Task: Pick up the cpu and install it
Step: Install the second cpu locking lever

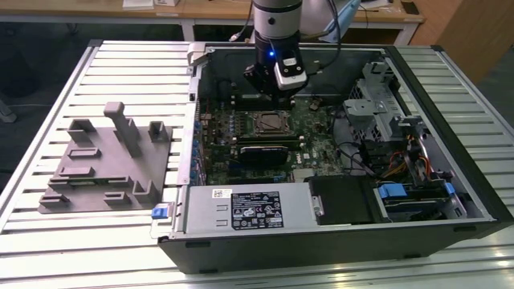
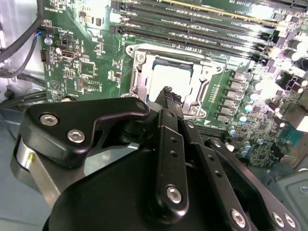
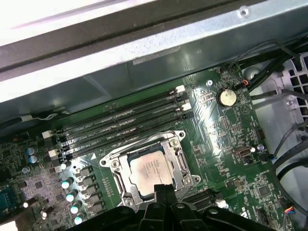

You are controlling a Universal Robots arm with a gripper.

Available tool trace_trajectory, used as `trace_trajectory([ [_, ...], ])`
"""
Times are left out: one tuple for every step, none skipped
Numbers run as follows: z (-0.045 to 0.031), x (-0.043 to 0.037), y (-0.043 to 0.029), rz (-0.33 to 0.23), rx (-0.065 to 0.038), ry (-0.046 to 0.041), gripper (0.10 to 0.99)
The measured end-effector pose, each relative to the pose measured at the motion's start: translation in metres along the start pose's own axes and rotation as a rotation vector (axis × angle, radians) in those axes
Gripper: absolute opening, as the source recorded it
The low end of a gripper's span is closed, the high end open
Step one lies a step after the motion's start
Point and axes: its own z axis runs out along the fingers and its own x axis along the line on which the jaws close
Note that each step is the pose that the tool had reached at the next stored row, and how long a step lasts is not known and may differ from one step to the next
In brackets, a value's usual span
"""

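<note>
Hovering above the socket, gripper clenched, empty; cpu already seated. Judgement: keep clear vertically, avoid nudging chip.

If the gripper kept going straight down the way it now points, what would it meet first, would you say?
Probably the cpu lying in its socket on the motherboard; the gripper seems aimed at its near edge, though depth is unclear.

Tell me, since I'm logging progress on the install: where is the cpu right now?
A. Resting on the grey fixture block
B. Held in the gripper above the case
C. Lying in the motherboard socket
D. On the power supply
C: in both wrist views the cpu lies flat inside the socket frame on the motherboard, its silvery top exposed.
</note>
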Motion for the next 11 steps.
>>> trace_trajectory([
  [0.0001, -0.0004, -0.0011, 0.000, 0.000, -0.0002, 0.106],
  [0.0001, -0.0009, -0.0023, 0.000, 0.000, -0.0003, 0.106],
  [0.0001, -0.0013, -0.0036, 0.000, 0.000, -0.0003, 0.106],
  [0.0002, -0.0019, -0.0050, -0.001, 0.000, -0.0003, 0.106],
  [0.0004, -0.0025, -0.0067, -0.001, 0.000, -0.0003, 0.106],
  [0.0007, -0.0031, -0.0083, -0.001, 0.000, -0.0003, 0.106],
  [0.0011, -0.0037, -0.0101, -0.002, 0.000, -0.0003, 0.106],
  [0.0015, -0.0042, -0.0118, -0.003, 0.000, -0.0001, 0.106],
  [0.0021, -0.0047, -0.0132, -0.006, 0.000, 0.0000, 0.106],
  [0.0027, -0.0050, -0.0139, -0.009, 0.000, 0.0009, 0.106],
  [0.0033, -0.0051, -0.0144, -0.014, 0.000, 0.0021, 0.106],
])
